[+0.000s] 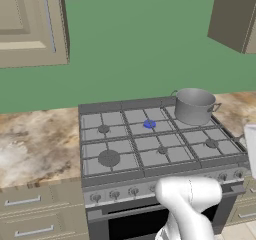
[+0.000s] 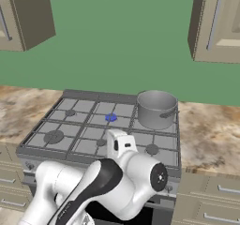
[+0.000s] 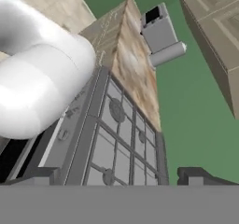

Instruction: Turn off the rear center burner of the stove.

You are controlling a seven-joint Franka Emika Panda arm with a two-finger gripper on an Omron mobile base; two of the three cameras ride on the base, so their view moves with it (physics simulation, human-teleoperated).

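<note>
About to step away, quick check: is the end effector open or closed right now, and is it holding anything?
End effector: open, fingertips spread wide, holding nothing.

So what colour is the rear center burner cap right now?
Blue: the rear center burner glows bright blue among grey grates, clearest in the left base view.

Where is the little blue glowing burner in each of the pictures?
Left base view: the rear center burner glows blue in the stove's back row, left of the grey pot.
Right base view: it sits above the arm, again left of the pot.
Hand view: I cannot pick it out.
Shared landmark: the pot.
</note>
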